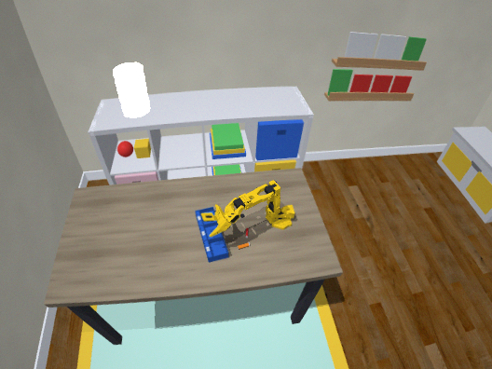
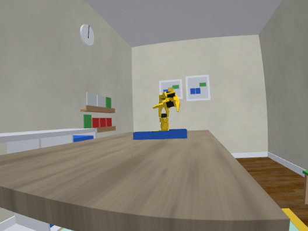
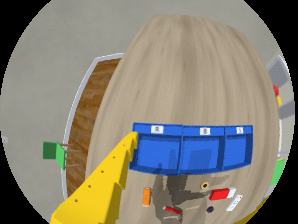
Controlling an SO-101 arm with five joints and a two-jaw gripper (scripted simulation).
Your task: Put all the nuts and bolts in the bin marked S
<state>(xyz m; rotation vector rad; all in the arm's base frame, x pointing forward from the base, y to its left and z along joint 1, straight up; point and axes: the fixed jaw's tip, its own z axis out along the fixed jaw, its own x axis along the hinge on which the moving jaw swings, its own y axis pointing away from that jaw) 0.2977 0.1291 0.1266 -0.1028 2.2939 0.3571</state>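
A row of three joined blue bins (image 1: 215, 252) (image 2: 175, 134) (image 3: 178, 155) stands on the wooden table (image 1: 140, 242), each with a white label I cannot read. My yellow gripper (image 1: 218, 226) (image 2: 166, 108) is open and empty, hanging above the bins' near side; only one jaw shows in the wrist view. Small things lie on the table between the bins and the arm's base: an orange piece (image 1: 242, 246) (image 3: 147, 195), a red piece (image 3: 220, 195), a second red piece (image 1: 246, 231) (image 3: 173, 211), a tan nut (image 3: 204, 184) and a dark nut (image 3: 209, 209).
The arm's base (image 1: 280, 218) stands right of the bins. A white shelf unit (image 1: 200, 132) stands behind the table. The table's front edge (image 1: 196, 291) lies well in front of the bins.
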